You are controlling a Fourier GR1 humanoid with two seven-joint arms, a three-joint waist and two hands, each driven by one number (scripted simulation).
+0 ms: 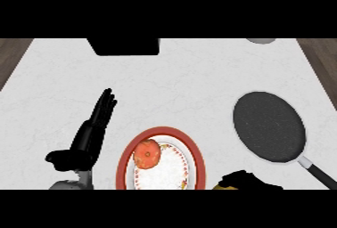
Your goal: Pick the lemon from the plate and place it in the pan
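Right hand [242,180] at lower edge, curled round lemon [223,187]; pan [269,127] near; left hand [92,129] open.

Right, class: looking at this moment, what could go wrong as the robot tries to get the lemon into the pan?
1. The right hand sits close to the pan's handle; a swing toward the pan could knock it and shift the target.
2. Only a yellow sliver shows at that hand's edge, so a hold on the lemon cannot be confirmed.
3. The orange-red fruit on the plate might be taken for the lemon.
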